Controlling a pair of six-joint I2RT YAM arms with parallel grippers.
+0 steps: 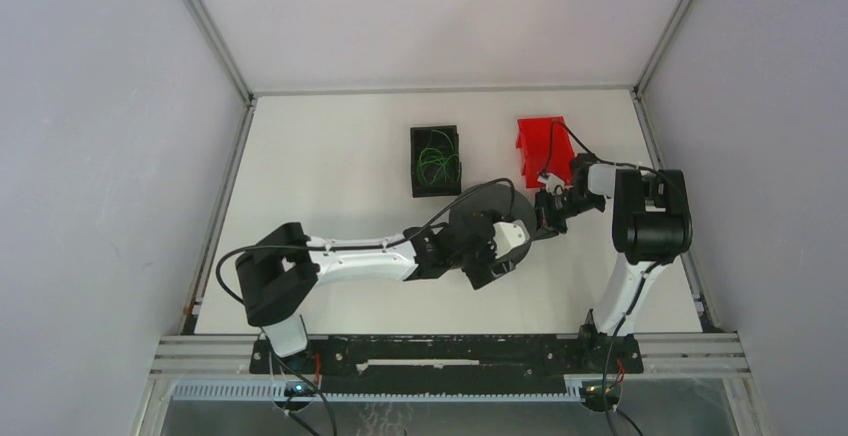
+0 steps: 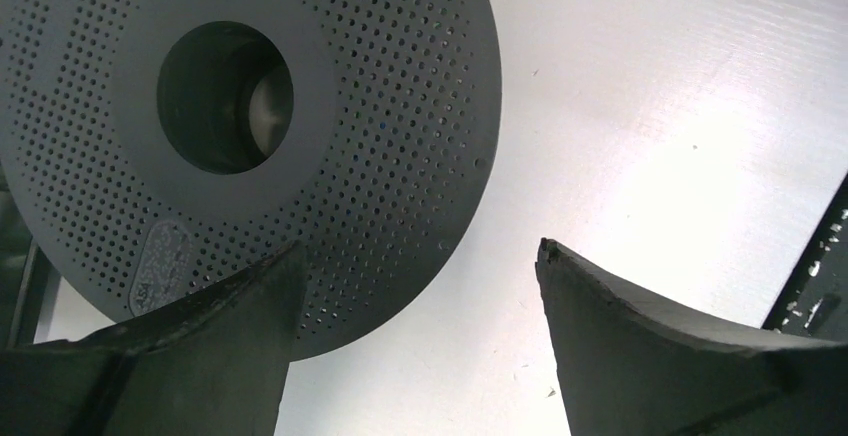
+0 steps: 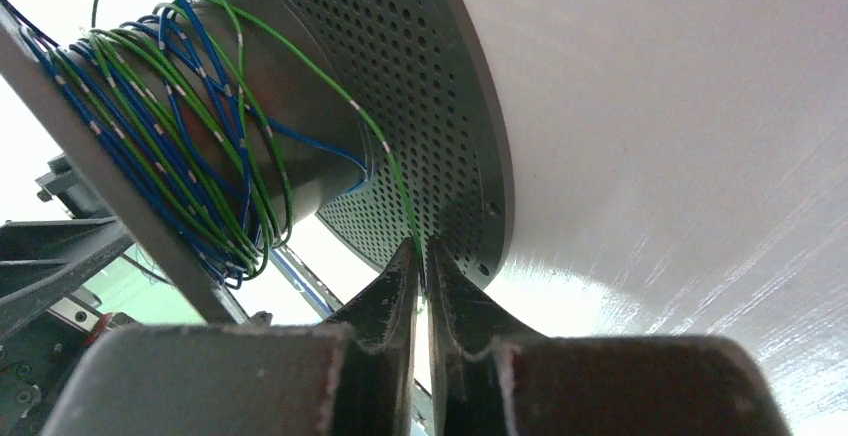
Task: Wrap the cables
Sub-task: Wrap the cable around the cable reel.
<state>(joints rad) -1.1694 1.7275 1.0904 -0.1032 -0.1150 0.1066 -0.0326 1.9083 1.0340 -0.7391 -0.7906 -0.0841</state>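
Left of the spool, the white table [image 1: 330, 176] lies bare up to the side wall, crossed only by the left arm. The left gripper [image 1: 500, 251] sits at the near side of the grey perforated spool [image 1: 480, 206], which lies flat mid-table. Its fingers are spread wide, and one tip overlaps the flange rim (whether it touches cannot be told). Just behind the spool lies a black tray [image 1: 414, 161] holding loose green wire. Blue windings [image 3: 150, 106] and green ones crowd the hub. At the spool's right, the right gripper [image 3: 425, 256] is pinched tight on a green cable [image 3: 370, 126] running off the hub, close to the flange edge. A red bin [image 1: 540, 146] stands just behind it, near the right wall, so room there is tight.
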